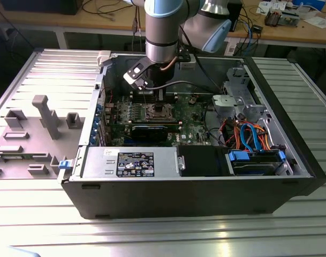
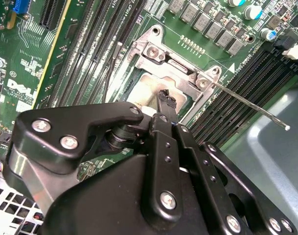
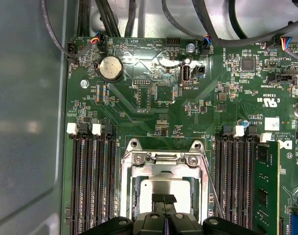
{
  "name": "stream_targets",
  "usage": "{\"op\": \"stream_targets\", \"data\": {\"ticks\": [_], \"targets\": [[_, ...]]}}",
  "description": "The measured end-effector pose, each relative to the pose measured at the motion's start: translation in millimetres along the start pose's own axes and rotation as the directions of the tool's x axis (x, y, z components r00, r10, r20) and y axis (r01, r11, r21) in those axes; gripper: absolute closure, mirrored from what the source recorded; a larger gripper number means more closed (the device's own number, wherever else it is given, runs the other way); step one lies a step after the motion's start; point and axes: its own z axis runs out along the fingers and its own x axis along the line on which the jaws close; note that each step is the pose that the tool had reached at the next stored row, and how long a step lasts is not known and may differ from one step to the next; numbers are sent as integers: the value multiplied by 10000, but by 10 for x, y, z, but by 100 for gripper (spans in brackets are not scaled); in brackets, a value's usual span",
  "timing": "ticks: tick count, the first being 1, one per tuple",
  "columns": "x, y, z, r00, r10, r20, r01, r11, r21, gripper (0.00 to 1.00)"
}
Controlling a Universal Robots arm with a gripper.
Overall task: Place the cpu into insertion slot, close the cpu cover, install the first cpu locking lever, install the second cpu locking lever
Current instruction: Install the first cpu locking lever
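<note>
Around the slot (image 1: 161,111) stands the open case (image 1: 152,198), and the arm (image 1: 161,32) reaches into it from straight above the slot. The green board (image 3: 153,112) carries the slot, with black memory slots (image 3: 90,181) just beside it on both sides. The gripper (image 3: 163,199) hangs over the slot's middle. In the first wrist view its fingers are pressed together with nothing seen between them. Their tip is close above the chip, but I cannot tell whether it touches. The cover (image 3: 135,193) appears to lie flat on the slot, its window framing the cpu (image 3: 163,186), which sits inside the slot with its silver top showing. One lever (image 2: 251,107), a thin wire rod with a small knob at its end, sticks out sideways from the slot's corner over the memory slots and looks unlatched.

I judge the chip placed and the cover down, so the work stands at the first lever. That step calls for taking the fingers from the slot's middle to the rod's free end, pressing it down toward the board and tucking it under its catch at the slot's rim. So thin a rod could easily slip.
</note>
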Motion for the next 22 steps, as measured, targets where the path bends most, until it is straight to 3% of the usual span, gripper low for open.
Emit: {"op": "stream_targets", "data": {"ticks": [9,18,22], "targets": [[0,0,-6,10000,0,3,0,10000,1,89],[-1,2,-108,10000,1,0,-1,10000,0,89],[-3,4,-185,10000,0,1,0,10000,0,89]]}}
